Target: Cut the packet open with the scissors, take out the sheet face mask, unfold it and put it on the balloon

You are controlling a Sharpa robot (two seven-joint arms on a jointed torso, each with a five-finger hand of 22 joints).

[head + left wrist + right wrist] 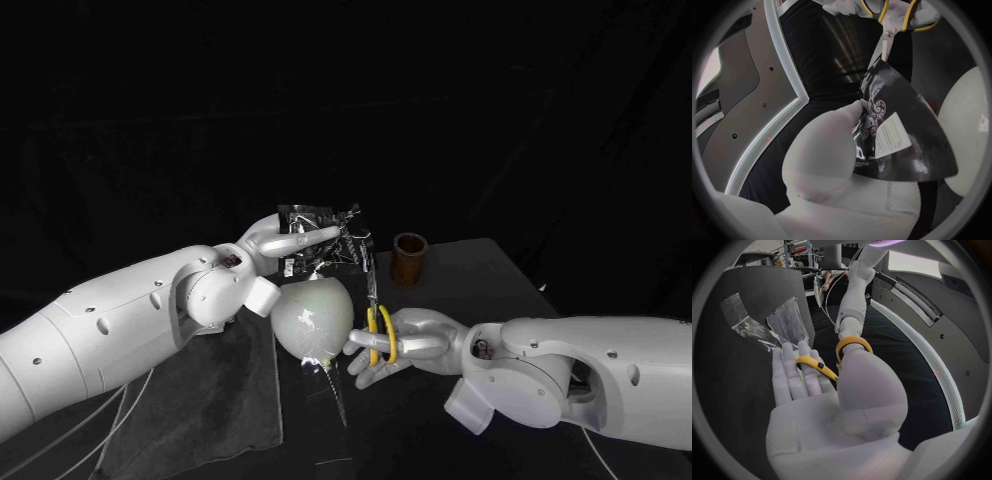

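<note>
While both arms reach in over the black worktop (490,270), each holds one item.
White balloon (315,315), between the arms; left robot hand (281,240), pinching the dark foil packet (320,220) above the balloon; right robot hand (418,340), fingers through the yellow handles of the scissors (381,322), blades upright, tips at the packet's edge; brown tube (410,258), upright on the worktop behind.

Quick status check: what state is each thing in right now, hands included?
packet: held up by the left hand, no opening visible, mask not out.
scissors: held by the right hand, blade tips at the packet's edge.
balloon: bare, no mask on it.
brown cup: upright, untouched.
</note>
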